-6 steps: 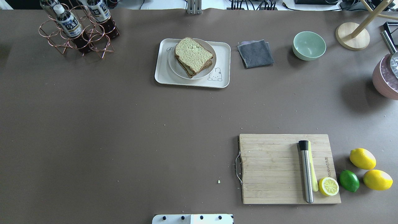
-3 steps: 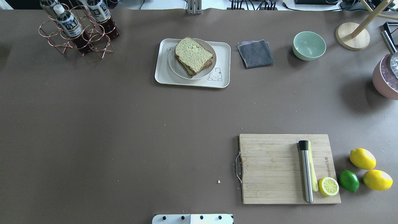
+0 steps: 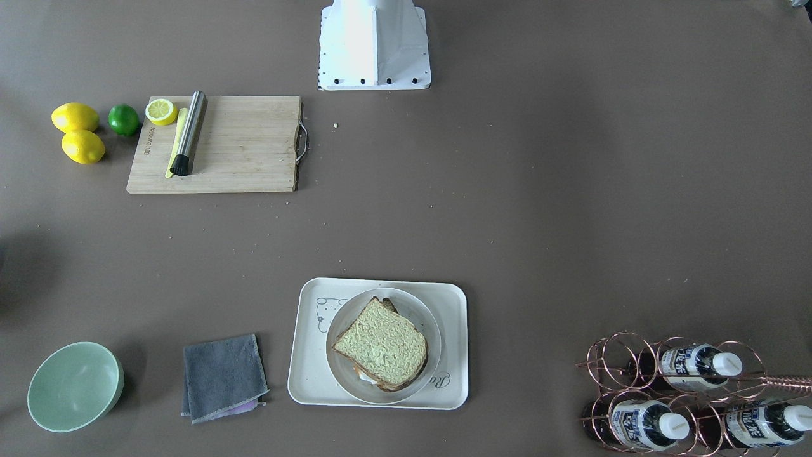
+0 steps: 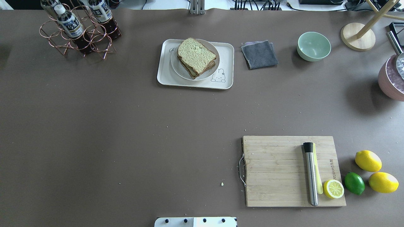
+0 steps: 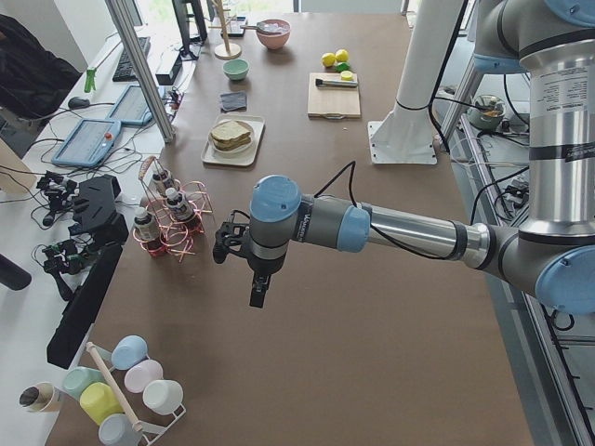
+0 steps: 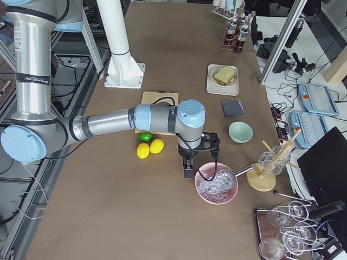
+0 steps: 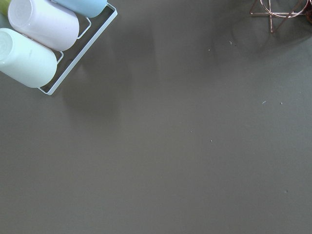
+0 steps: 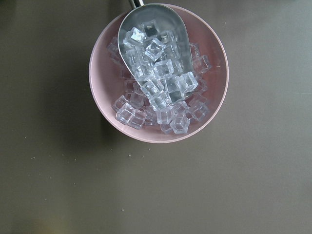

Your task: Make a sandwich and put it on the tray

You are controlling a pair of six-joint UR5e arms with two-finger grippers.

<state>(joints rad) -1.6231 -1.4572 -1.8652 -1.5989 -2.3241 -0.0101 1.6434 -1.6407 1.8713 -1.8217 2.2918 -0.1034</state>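
Not moved: spongy brown-crusted sandwich on round plate, cream tray; left gripper, right gripper: cannot tell

Both arms are done in brushed silver tube, with light-blue caps fitted on grey joint housings. On the left arm a thin black cable is looped from the wrist end back along the tube, and a white label with tiny print is stuck on the upright segment, at about 2 o'clock in the left-side view. The right arm is finished the same way, label and all. The base is a white pedestal, with four dark screws lined along the edge of its foot plate.
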